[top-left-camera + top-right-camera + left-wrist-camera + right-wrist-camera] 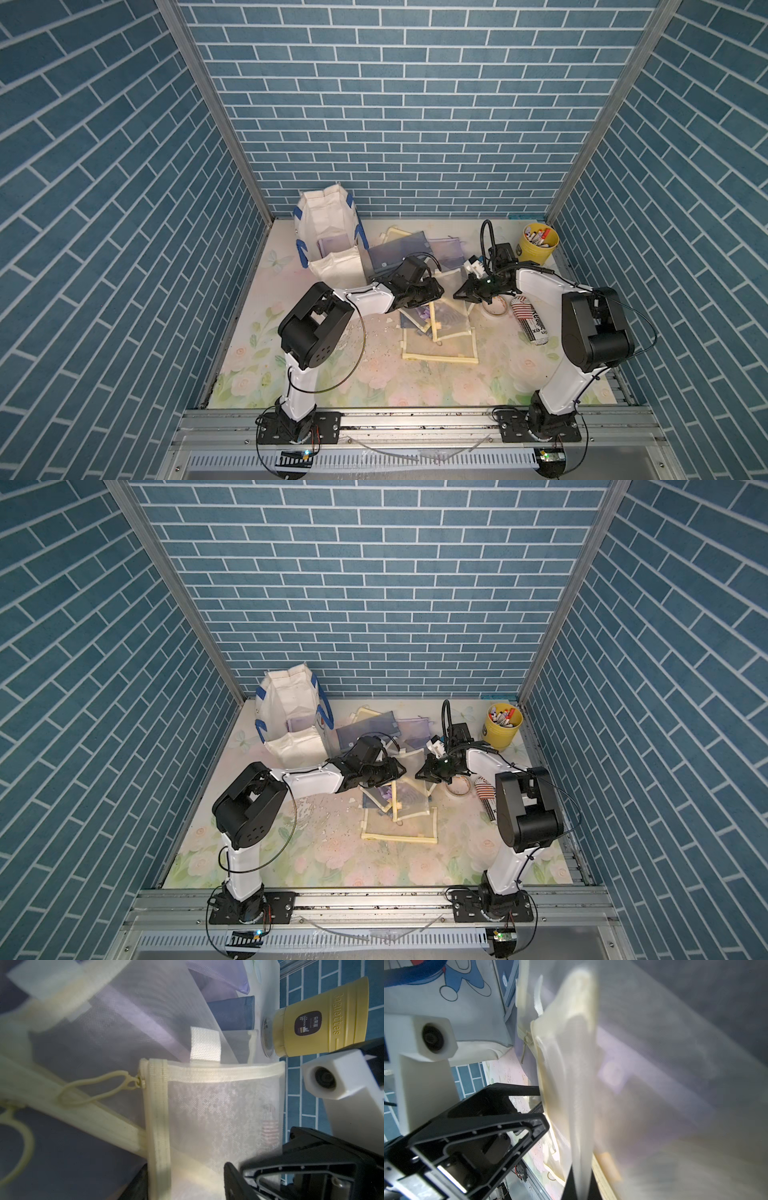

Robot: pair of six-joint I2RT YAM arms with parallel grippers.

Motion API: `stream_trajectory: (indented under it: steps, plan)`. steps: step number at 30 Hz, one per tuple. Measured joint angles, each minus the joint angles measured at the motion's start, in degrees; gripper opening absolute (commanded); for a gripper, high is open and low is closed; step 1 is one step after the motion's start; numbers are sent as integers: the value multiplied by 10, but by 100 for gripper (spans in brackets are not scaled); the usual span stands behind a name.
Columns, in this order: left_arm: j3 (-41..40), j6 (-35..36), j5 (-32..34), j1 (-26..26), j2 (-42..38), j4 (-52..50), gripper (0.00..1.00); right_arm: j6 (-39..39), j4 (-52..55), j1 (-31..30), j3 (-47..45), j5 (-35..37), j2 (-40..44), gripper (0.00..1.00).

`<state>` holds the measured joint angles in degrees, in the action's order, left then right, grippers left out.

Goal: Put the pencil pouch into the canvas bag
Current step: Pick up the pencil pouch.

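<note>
Pencil pouch (218, 1115): cream-trimmed mesh, held up on edge at mid-table above a pile of other pouches (440, 336). Its zip pull is at the corner away from the right gripper (458, 295). Long axis unclear.
Right gripper: clamped tight on the pouch's edge.
Left gripper (437, 291): jaws parted, pouch corner between them.
Canvas bag (332, 270): far left, mouth up, purple pouch (332, 245) inside.
Yellow bucket (536, 253): far right, holding pens (538, 237).

1. Both top views are bright and sharp, lit evenly from overhead; shadows on the surface (374, 386) are faint.
2. The brick walls (83, 208) bow outward at 9 and 3 o'clock.
3. In my wrist views the mesh pouch (218, 1118) glows backlit; the nearest fabric is badly blurred.
</note>
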<state>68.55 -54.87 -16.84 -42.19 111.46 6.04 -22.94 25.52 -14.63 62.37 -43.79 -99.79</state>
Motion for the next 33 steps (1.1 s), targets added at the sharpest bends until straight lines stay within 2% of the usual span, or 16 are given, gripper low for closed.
stream_trajectory:
  steps: [3,6,12,16,19,23,27,33]
  plan:
    - [-27,0,-2,0,-33,8,70,-7,-13,0,-17,-17,31,0]
    - [-64,4,-15,0,-89,19,84,-14,-21,0,-29,-37,88,0]
    - [-126,30,-49,-3,-222,33,96,-59,-70,0,-34,-84,200,0]
    - [-153,39,-61,-10,-306,40,98,-119,-131,-7,-42,-116,239,0]
    - [-150,54,-62,-24,-337,38,98,-161,-175,-18,-43,-136,251,0]
    - [-149,65,-56,-44,-351,38,96,-210,-228,-37,-43,-155,268,0]
    - [-152,67,-45,-58,-361,54,89,-258,-285,-47,-43,-170,285,0]
    - [-188,60,-23,-56,-416,75,93,-285,-316,-50,-43,-182,301,0]
